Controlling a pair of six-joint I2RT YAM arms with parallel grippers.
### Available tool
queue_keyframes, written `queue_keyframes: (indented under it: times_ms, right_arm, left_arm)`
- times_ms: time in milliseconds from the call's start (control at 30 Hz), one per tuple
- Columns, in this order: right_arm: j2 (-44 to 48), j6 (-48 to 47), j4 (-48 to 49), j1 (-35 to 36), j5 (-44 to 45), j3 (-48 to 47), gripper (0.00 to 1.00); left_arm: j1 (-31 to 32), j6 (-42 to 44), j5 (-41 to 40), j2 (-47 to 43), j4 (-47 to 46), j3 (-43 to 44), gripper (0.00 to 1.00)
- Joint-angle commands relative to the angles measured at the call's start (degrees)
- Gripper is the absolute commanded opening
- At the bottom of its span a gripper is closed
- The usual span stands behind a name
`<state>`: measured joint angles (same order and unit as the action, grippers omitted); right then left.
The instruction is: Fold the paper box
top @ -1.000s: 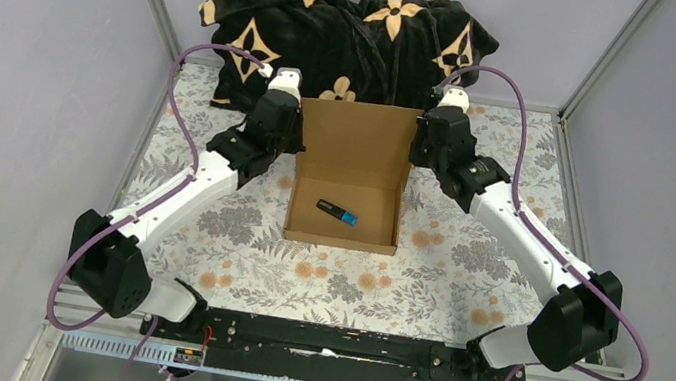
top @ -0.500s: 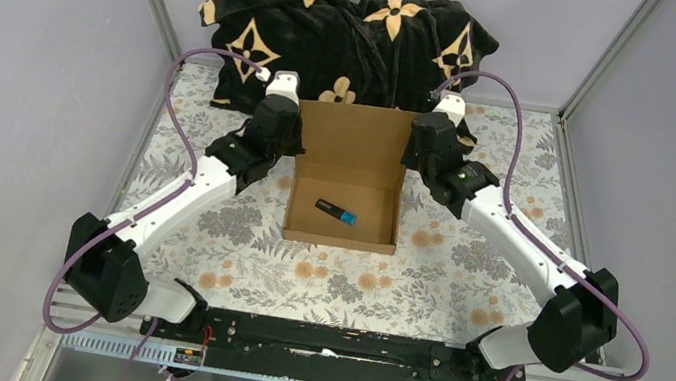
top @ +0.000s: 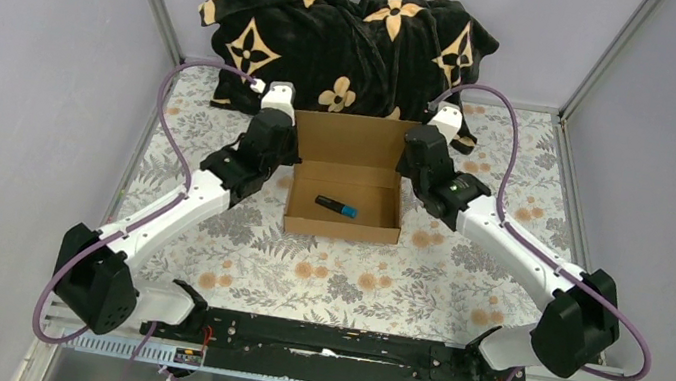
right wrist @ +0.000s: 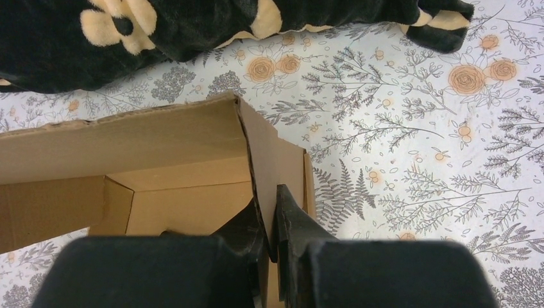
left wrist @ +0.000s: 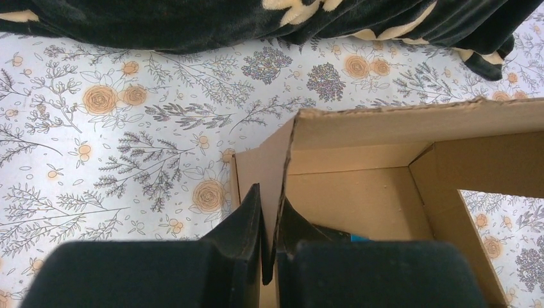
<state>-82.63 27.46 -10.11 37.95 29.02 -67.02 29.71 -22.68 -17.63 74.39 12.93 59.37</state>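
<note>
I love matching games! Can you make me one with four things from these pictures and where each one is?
Things:
1. pen
2. blanket
3. left tool
4. right tool

Places:
A. pinching the right side flap of the box
B. lying inside the box
C. heaped behind the box
D. pinching the box's left side flap

Pairs: 1-B, 2-C, 3-D, 4-A
</note>
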Motion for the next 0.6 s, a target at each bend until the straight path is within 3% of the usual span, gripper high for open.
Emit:
queue_keyframes:
  times_ms: [0,567]
  right_arm:
    - [2.20,3.77,2.99,3.76,-3.90,2.07,0.00]
    - [8.86,5.04,5.94,9.72,1.36,15.34,0.00]
  left_arm:
    - [2.61,-1.69,3.11,-2.88,-6.27,-2.95,0.12]
    - [9.82,-3.39,-4.08,-12.72,-17.70,-20.05,0.12]
